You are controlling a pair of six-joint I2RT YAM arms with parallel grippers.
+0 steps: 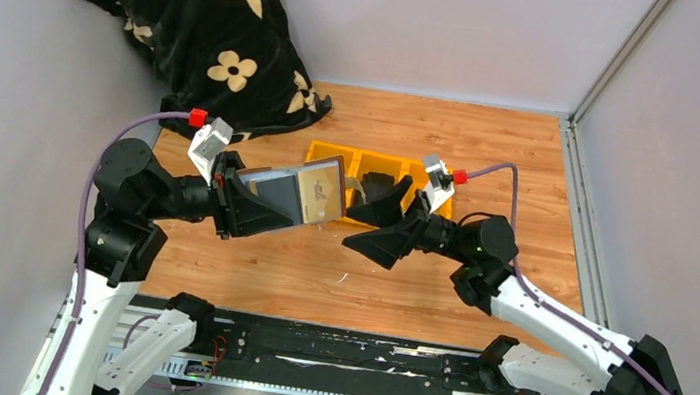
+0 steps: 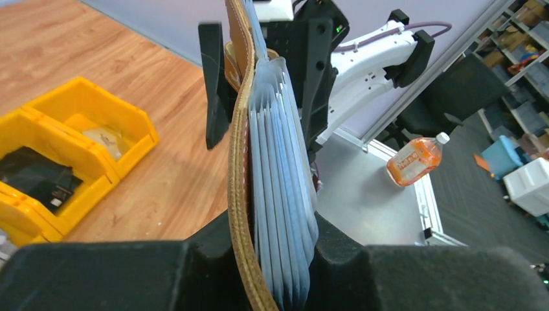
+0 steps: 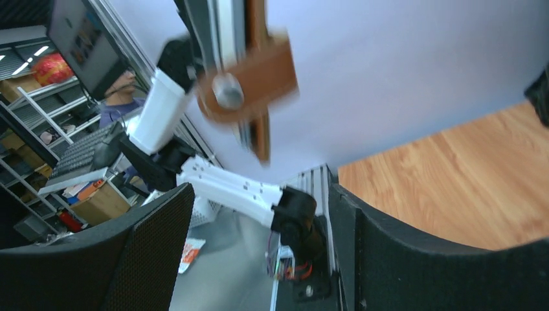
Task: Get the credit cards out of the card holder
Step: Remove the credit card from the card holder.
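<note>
Card holder (image 1: 301, 192) hangs above the desk (image 1: 246, 275), opened out (grey inner face upward), clamped at its near end by my left fingers (image 2: 129, 272). My right fingers (image 3: 136, 253) stand wide apart, holding nothing, flanking its far edge; contact I can't judge. Yellow bins (image 1: 323, 153) sit behind.

both arms are reaching inward; the left gripper (image 1: 265, 213) is clamping the card holder (image 1: 319, 192), the right gripper (image 1: 370, 226) is gaping empty.
</note>
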